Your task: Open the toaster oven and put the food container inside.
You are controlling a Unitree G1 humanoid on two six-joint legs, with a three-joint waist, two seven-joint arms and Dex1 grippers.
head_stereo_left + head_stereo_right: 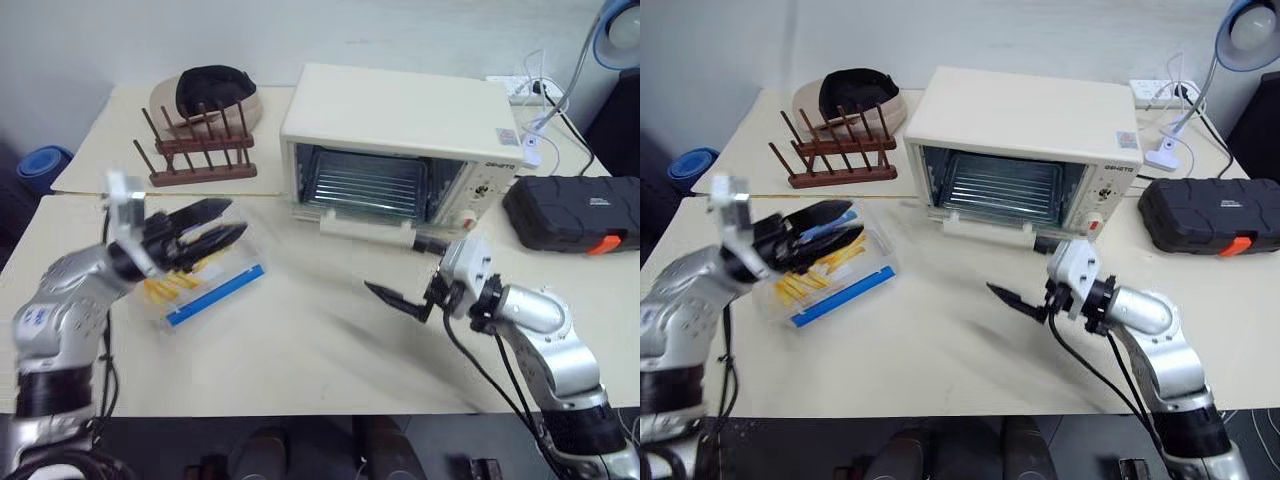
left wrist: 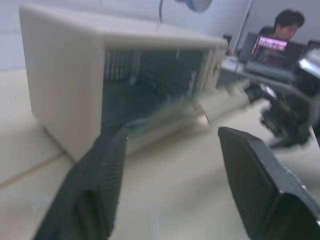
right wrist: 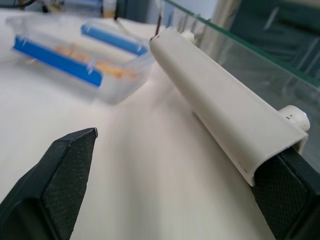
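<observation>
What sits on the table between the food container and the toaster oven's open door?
Nothing: in the left eye view, only bare table separates the food container from the toaster oven. The right wrist view shows the same open stretch.

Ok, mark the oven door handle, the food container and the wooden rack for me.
oven door handle (image 3: 225, 107): right wrist view, middle of the cream bar.
food container (image 1: 845, 294): right eye view, near blue clip strip.
wooden rack (image 1: 200, 175): left eye view, front base rail.
</observation>
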